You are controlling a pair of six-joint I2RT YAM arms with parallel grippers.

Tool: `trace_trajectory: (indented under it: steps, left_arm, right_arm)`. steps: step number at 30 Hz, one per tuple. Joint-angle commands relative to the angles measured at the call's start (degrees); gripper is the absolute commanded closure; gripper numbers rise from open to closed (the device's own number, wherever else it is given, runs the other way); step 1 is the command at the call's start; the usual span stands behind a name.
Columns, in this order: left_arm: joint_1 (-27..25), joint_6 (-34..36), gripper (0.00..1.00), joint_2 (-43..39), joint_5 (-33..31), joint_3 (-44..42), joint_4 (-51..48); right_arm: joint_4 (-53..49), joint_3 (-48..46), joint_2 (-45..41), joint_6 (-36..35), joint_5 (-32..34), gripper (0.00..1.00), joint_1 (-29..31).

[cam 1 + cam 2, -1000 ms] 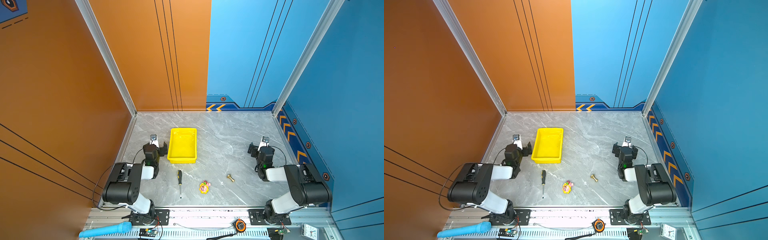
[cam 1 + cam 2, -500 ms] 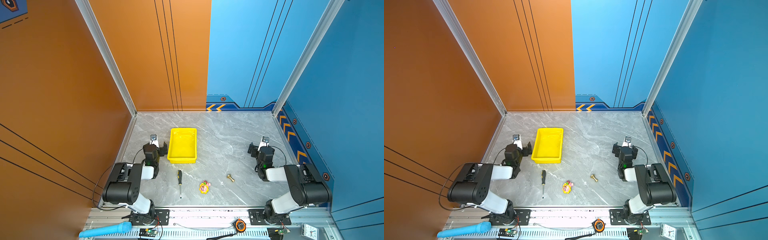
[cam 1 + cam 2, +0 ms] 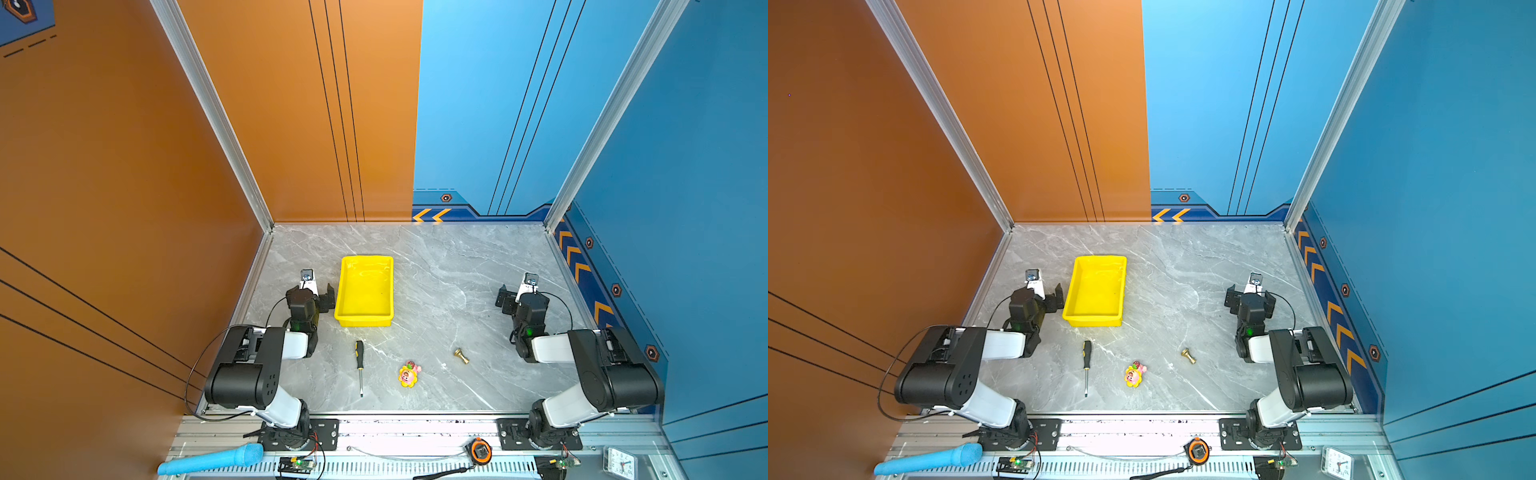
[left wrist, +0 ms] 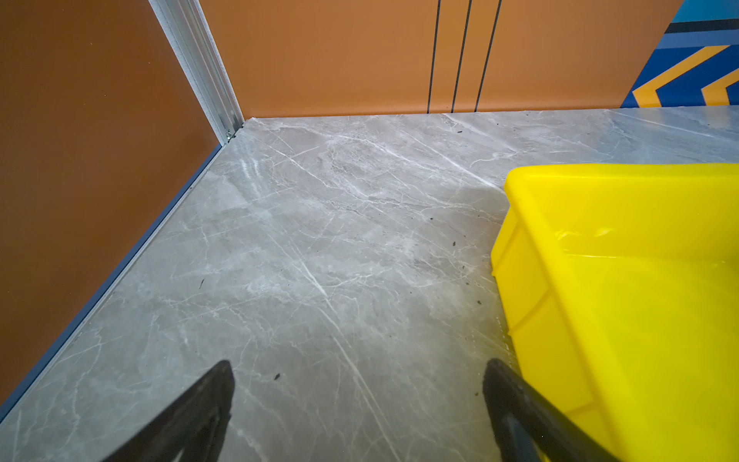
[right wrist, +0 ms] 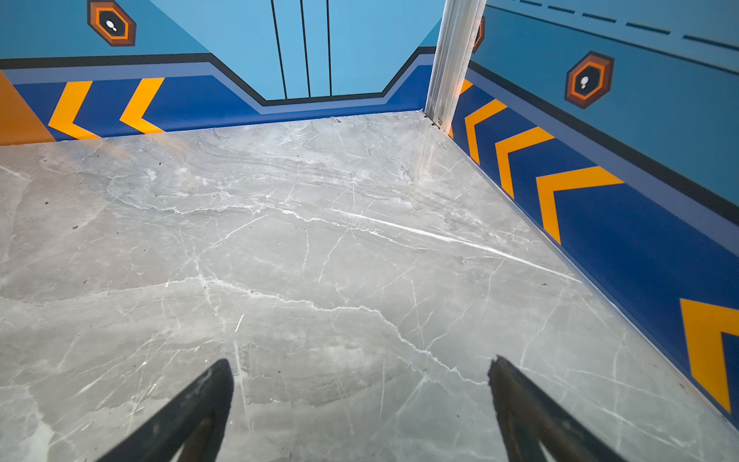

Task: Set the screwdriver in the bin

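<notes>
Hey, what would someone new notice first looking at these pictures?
The bright yellow bin stands empty left of centre, beside the open left claw. Nearer the robot's bases lie the black-handled screwdriver, a yellow flower toy and a brass fitting, apart on the grey marble table.

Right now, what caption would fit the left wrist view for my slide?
Open left gripper over the grey marble table, one finger close beside the empty yellow bin.

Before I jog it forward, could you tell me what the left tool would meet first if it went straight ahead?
Probably nothing nearby: the left tool points over bare table toward the orange wall; the bin sits just beside its path.
</notes>
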Motion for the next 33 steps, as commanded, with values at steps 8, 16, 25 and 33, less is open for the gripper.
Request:
trace_trajectory:
  steps: [8,16,25,33]
  left_arm:
    - [-0.15,0.34,0.02,0.29,0.35,-0.25,0.24]
    - [0.19,-0.22,0.02,-5.4,-1.07,-0.31,-4.46]
    - [1.43,-3.29,0.02,-17.96,-2.42,2.73,-22.91]
    - [1.96,-13.66,0.02,-26.38,-4.02,12.46,-50.01]
  right_arm:
    - [-0.19,1.33,-0.14,-0.48,0.67,0.0,0.12]
    - [-8.59,3.16,-5.68,-1.39,1.06,0.0,1.13]
    - [-21.57,3.36,-19.04,-1.46,2.89,0.0,6.08]
    - [-45.2,10.47,-31.19,7.38,9.67,0.0,9.93]
